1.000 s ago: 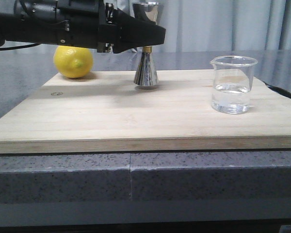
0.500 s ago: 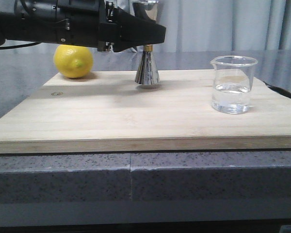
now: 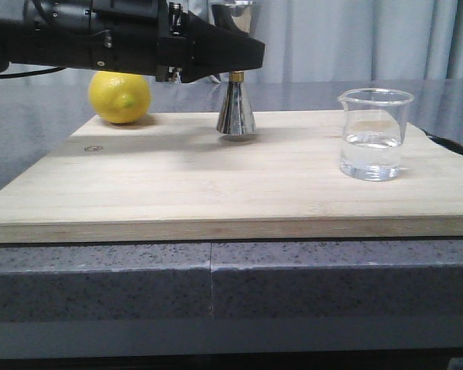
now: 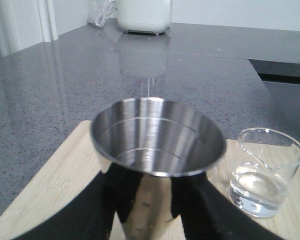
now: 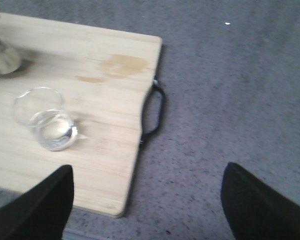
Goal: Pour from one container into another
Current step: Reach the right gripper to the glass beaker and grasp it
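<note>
The left gripper (image 4: 150,210) is clamped around the steel jigger (image 4: 157,150), while the right gripper (image 5: 147,200) hangs spread wide, well apart from the glass beaker (image 5: 45,125)

The left arm (image 3: 77,35) stretches level across the upper left of the front frame, its tool (image 3: 235,54) closed around the upper cup of the steel jigger (image 3: 235,112). In its wrist view both black fingers (image 4: 102,205) press against the jigger's sides. The right tool (image 5: 147,200) hangs spread wide, its dark fingertips (image 5: 45,205) in the lower corners of its wrist view.
</note>
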Controlling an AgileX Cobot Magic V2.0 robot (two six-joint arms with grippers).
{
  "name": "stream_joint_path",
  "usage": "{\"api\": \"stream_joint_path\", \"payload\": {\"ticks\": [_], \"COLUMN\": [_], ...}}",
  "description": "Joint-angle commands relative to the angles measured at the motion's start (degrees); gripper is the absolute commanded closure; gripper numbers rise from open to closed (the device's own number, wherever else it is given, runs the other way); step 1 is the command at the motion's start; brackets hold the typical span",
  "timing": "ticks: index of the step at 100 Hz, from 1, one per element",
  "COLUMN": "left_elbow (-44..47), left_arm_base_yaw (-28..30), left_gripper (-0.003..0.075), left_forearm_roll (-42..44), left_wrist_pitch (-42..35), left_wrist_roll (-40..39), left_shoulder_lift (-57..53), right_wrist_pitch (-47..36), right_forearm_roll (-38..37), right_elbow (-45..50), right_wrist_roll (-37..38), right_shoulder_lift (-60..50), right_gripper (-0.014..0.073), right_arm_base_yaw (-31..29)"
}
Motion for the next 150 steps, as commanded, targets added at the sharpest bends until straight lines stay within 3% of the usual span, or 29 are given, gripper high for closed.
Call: {"api": "stream_joint_path", "payload": {"ticks": [1, 15, 33, 51, 71, 106, 150], "left_elbow": [-1.7, -1.7, -1.7, -1.7, -1.7, -1.7, -1.7], "left_arm_base_yaw": [-0.4, -0.4, -0.4, -0.4, -0.4, -0.4, -0.4], "left_gripper": [0.046, 0.046, 0.046, 0.046, 0.046, 0.046, 0.046], "left_forearm_roll": [-5.0, -5.0, -5.0, -5.0, -5.0, -5.0, -5.0], "left_wrist_pitch": [6.4, 6.4, 6.4, 6.4, 6.4, 6.4, 6.4], "left_wrist_roll": [-0.4, -0.4, -0.4, -0.4, -0.4, -0.4, -0.4], "left_shoulder_lift": [-2.7, -2.7, -2.7, -2.7, -2.7, -2.7, -2.7], "right_wrist_pitch": [-3.0, -4.1, -11.0, -23.8, -41.0, -62.2, -65.0], "right_forearm_roll": [-0.1, -1.8, 4.0, 6.2, 6.2, 6.6, 6.6], "right_elbow": [-3.0, -3.6, -3.1, 2.5, 12.1, 24.2, 25.0], "right_wrist_roll": [-2.1, -1.9, -1.9, -2.3, -2.8, -2.6, -0.3], "right_shoulder_lift": [1.8, 4.6, 7.6, 8.5, 9.0, 10.7, 15.7], "right_gripper": [0.0046, 0.0046, 0.0046, 0.0046, 0.0046, 0.0046, 0.0046], "right_arm_base_yaw": [5.1, 11.6, 13.5, 14.3, 19.5, 25.1, 25.2]}}
